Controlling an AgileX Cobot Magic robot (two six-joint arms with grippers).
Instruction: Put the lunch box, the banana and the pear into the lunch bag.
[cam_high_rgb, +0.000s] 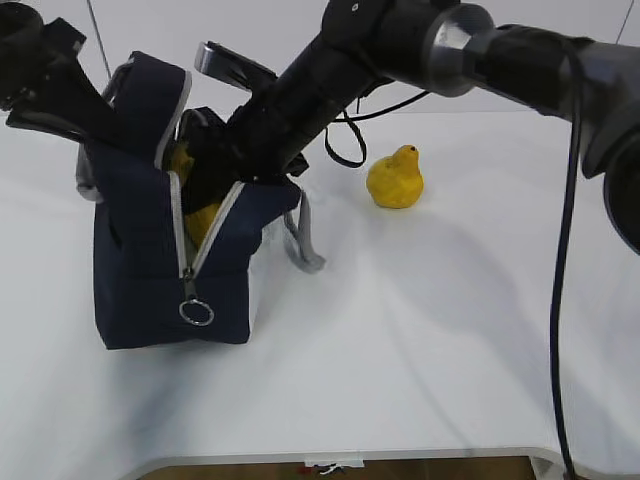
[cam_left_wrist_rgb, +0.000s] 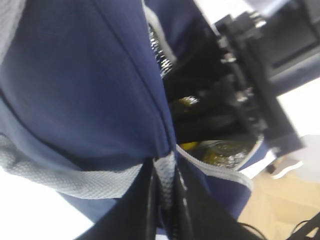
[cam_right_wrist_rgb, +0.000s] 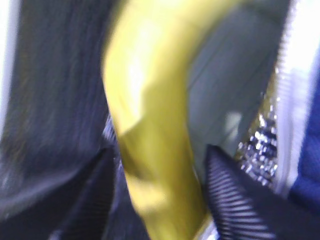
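lunch bag (cam_high_rgb: 150, 280): left, near
banana (cam_right_wrist_rgb: 150, 140): inside bag opening
pear (cam_high_rgb: 396, 180): right of bag, farther back, on table (cam_high_rgb: 420, 360)

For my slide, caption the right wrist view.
Inside the bag, the banana stands between the right claw's fingers.

We see our right arm (cam_high_rgb: 420, 50) stretched in from the upper right, slanting down and leftward, its wrist in the exterior camera's sight and only the right gripper's fingers sunk in the bag's opening. Its two ribbed fingers (cam_right_wrist_rgb: 235, 200) stand apart, one on either side of a yellow shape. Our left arm (cam_high_rgb: 50, 80) comes from the upper left corner, the left gripper (cam_left_wrist_rgb: 167, 200) pinched closed on grey webbing.
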